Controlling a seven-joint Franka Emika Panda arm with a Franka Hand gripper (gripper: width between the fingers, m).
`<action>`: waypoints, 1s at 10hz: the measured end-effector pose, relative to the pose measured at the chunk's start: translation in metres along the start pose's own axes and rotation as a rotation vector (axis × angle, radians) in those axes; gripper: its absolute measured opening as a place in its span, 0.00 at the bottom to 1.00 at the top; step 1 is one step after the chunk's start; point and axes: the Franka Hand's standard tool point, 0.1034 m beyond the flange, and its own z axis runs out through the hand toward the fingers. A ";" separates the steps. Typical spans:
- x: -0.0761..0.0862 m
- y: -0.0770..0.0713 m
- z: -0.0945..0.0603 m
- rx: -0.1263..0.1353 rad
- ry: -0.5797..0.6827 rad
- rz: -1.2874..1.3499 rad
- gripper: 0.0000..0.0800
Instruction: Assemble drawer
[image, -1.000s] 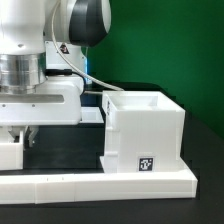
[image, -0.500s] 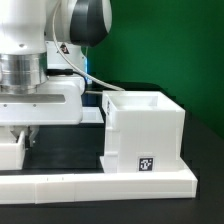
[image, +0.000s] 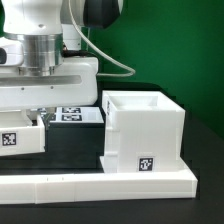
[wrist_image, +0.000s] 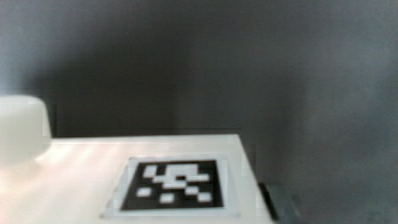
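The drawer (image: 22, 137), a small white box with a black-and-white tag on its side, hangs at the exterior view's left, just off the table. My gripper (image: 40, 120) comes down onto its top edge and looks shut on it; the fingertips are mostly hidden. The white cube casing (image: 145, 125), open on top with a tag low on its front, stands at the exterior view's right, apart from the drawer. The wrist view shows a white face of the drawer with a tag (wrist_image: 178, 185) very close, and a rounded white piece (wrist_image: 18, 125) beside it.
The low white border wall (image: 100, 184) runs along the front, and the casing stands against it. The marker board (image: 72, 116) lies flat behind, between the drawer and the casing. A white cable hangs from the arm above the casing.
My arm has moved up and toward the exterior view's right. The drawer has come with it, rising and showing its tag. The casing has not moved.
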 end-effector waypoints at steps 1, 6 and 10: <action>0.000 0.001 0.000 -0.001 -0.001 -0.071 0.06; 0.000 -0.001 0.002 -0.032 -0.026 -0.654 0.06; -0.001 0.003 0.002 -0.037 -0.044 -0.939 0.06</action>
